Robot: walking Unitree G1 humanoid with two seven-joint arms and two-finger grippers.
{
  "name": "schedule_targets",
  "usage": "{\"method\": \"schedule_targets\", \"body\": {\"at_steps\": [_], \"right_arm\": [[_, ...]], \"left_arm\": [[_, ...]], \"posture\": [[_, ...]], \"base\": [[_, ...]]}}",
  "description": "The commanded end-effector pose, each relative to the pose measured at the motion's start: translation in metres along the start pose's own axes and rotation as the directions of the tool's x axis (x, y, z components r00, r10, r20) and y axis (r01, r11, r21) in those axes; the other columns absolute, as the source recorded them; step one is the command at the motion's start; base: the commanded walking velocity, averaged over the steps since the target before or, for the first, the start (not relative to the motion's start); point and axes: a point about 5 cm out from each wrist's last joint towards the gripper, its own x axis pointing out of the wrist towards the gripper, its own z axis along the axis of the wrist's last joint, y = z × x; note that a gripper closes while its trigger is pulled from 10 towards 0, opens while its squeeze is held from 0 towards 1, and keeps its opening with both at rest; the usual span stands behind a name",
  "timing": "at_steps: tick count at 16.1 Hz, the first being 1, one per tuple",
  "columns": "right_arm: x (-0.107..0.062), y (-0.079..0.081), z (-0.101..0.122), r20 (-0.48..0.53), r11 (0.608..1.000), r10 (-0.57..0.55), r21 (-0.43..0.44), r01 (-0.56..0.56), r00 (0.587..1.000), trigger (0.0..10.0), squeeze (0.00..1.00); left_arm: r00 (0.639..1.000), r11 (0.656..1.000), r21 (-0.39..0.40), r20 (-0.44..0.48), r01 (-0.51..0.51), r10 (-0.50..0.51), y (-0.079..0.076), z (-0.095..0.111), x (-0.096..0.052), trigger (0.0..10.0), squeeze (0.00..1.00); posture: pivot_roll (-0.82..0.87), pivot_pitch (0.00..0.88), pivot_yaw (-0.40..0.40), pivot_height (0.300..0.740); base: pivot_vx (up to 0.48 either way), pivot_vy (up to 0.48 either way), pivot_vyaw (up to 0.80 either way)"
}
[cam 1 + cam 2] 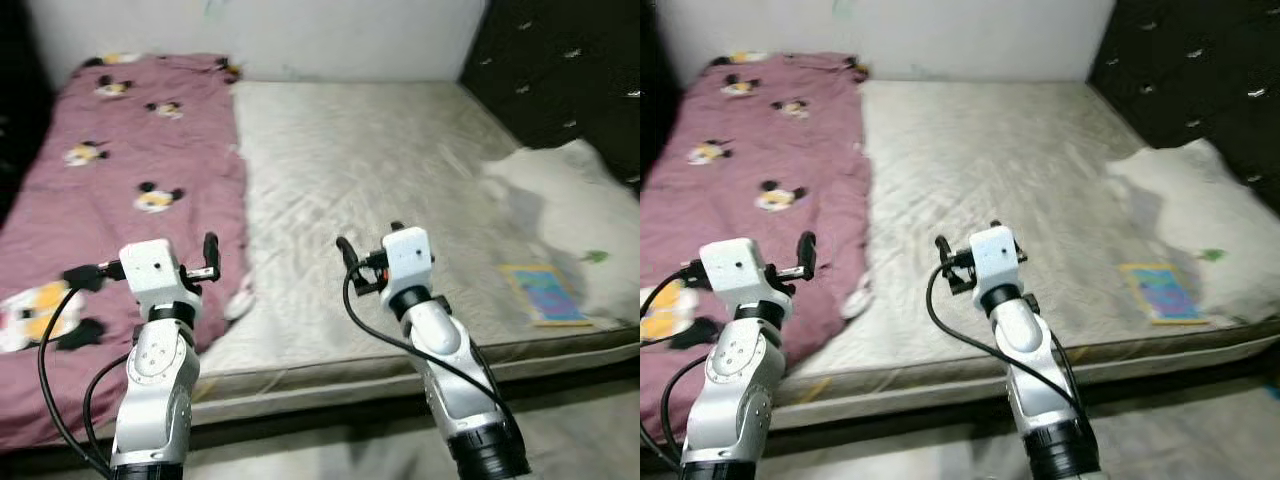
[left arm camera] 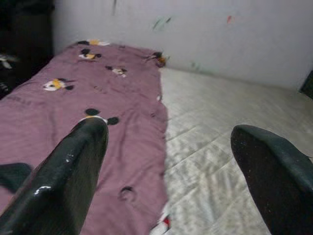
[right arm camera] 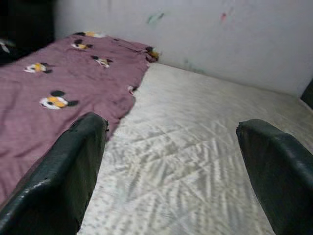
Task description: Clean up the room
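You stand at the side of the bed (image 1: pixel 400 150), both arms raised over its near edge. The left gripper (image 1: pixel 212 256) hangs above the lower right border of the blanket (image 1: pixel 130 170); the right gripper (image 1: pixel 345 252) hangs over bare mattress, well apart from any item. Both are released and hold nothing: the wrist views show each pair of fingers spread wide with only bedding between them. The blanket covers the left part of the bed, long axis running from the near edge back to the wall, its right border roughly straight along that line. The book (image 1: pixel 545 293) lies flat near the bed's near right corner, just beside the white cloth (image 1: pixel 560 200) bunched along the right side. Judgement: the blanket is the left arm's item, directly ahead and below it; the book lies well to the right of the right gripper, so that arm is the nearer, and reaching it likely needs a sidestep.
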Motion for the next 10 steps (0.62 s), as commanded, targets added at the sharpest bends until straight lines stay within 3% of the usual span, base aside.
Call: {"method": "schedule_targets", "body": {"at_steps": [1, 7, 10], "right_arm": [[-0.004, -0.009, -0.004, -0.018, 1.000, -0.025, -0.010, 0.025, 1.000, 10.0, 0.00], [-0.003, -0.007, -0.003, -0.010, 1.000, -0.013, -0.014, 0.013, 1.000, 10.0, 0.00], [-0.003, -0.008, -0.004, -0.012, 1.000, -0.014, -0.014, 0.014, 1.000, 10.0, 0.00]], "left_arm": [[1.000, 1.000, -0.006, -0.002, 0.025, -0.025, -0.008, -0.002, -0.001, 10.0, 0.00], [0.991, 0.989, -0.064, 0.031, 0.133, -0.132, -0.018, 0.003, -0.006, 10.0, 0.00], [0.989, 0.986, -0.074, 0.033, 0.147, -0.145, -0.019, 0.004, -0.006, 10.0, 0.00]], "posture": [[-0.03, 0.080, -0.052, 0.740], [-0.03, 0.081, -0.051, 0.740], [-0.03, 0.083, -0.052, 0.740]], "base": [[0.000, 0.000, 0.00], [0.000, 0.000, 0.00], [0.253, 0.000, 0.00]]}}
